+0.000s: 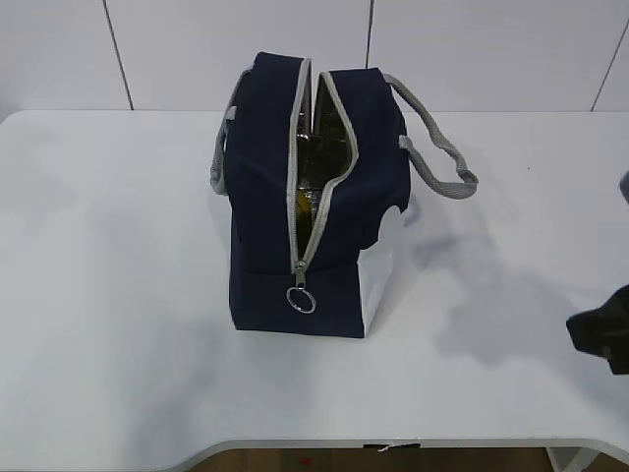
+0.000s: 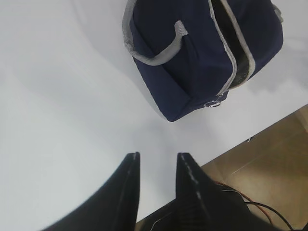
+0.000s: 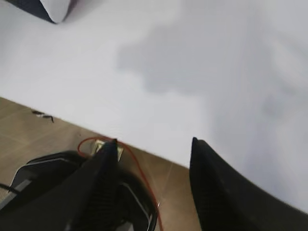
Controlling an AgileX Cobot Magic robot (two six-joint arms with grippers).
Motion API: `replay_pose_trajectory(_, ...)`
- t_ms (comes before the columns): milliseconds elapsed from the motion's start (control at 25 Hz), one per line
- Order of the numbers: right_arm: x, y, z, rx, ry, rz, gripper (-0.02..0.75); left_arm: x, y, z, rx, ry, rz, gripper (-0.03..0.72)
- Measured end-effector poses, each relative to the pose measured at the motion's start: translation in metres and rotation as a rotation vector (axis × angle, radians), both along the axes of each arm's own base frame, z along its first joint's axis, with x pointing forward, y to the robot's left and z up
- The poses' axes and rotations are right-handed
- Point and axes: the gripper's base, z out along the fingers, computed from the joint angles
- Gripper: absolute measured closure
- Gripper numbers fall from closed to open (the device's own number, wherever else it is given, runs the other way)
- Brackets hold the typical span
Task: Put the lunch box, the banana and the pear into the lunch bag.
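The navy lunch bag (image 1: 285,206) stands in the middle of the white table with its grey zipper open along the top and down the front. Its ring pull (image 1: 301,299) hangs low. Silvery lining and a bit of yellow (image 1: 308,203) show in the gap; I cannot tell what the yellow is. The lunch box, banana and pear are otherwise out of sight. My left gripper (image 2: 157,156) is open and empty, near the table's front edge, with the bag (image 2: 192,62) beyond it. My right gripper (image 3: 154,140) is open and empty over the front edge; part of it shows at the exterior view's right edge (image 1: 601,339).
The bag's grey handles (image 1: 442,147) hang out to both sides. The table's front edge (image 1: 393,444) is close to both grippers, with brown floor and cables below it (image 3: 144,192). A white corner of the bag (image 3: 53,7) shows at the top left of the right wrist view.
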Motion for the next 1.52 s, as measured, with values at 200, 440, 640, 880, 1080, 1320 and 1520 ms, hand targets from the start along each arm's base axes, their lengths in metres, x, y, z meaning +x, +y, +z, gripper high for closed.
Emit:
replay_pose_trajectory(200,0.003,0.001,0.013,-0.014,-0.162,0.084,0.343,0.0,0.0,0.0,-0.001,0.001,0.001,0.49)
replay_pose_trajectory(440,-0.005,0.006,0.022,0.001,-0.316,0.232,0.343,0.0,0.0,0.0,-0.002,0.0,0.003,0.49)
replay_pose_trajectory(640,-0.017,0.017,0.01,0.083,-0.331,0.382,0.343,-0.009,0.003,0.006,-0.011,-0.025,0.004,0.49)
replay_pose_trajectory(880,-0.018,0.03,0.007,0.171,-0.409,0.517,0.343,-0.039,0.011,0.016,-0.032,-0.094,0.004,0.49)
replay_pose_trajectory(1080,-0.007,0.042,-0.006,0.264,-0.357,0.562,0.343,-0.066,0.019,-0.002,-0.028,-0.08,0.003,0.489)
replay_pose_trajectory(1320,0.012,0.058,-0.022,0.373,-0.346,0.609,0.343,-0.111,0.032,-0.027,-0.033,-0.098,0.002,0.489)
replay_pose_trajectory(1520,0.021,0.065,-0.038,0.41,-0.299,0.632,0.343,-0.149,0.046,-0.046,-0.021,-0.172,0.018,0.49)
